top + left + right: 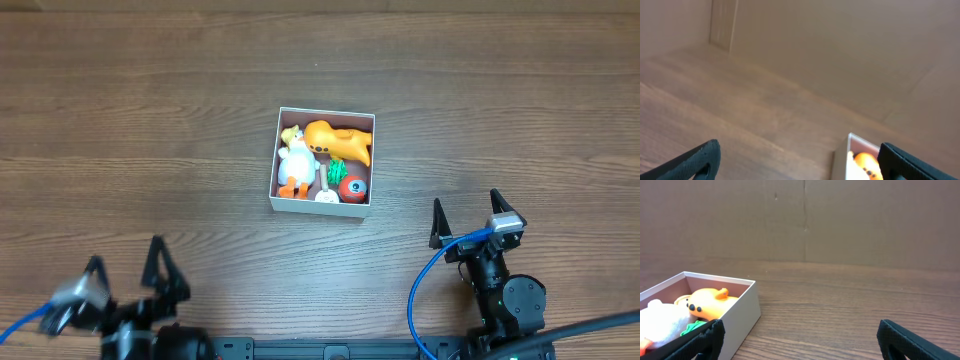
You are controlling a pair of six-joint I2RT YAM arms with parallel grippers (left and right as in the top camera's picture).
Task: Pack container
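Observation:
The container point(279, 128), a square white-walled box, stands at the table's middle. Inside lie an orange toy point(340, 140), a white duck toy point(295, 160), a red ball toy point(351, 188) and a green piece point(337, 170). My left gripper point(125, 268) is open and empty at the front left, far from the box. My right gripper point(466, 212) is open and empty at the front right. The box shows in the left wrist view point(841, 160) and in the right wrist view point(747, 307), with the orange toy point(707, 302) inside.
A brown cardboard wall point(840, 220) stands behind the wooden table point(150, 120). Blue cables run along both arms at the front edge.

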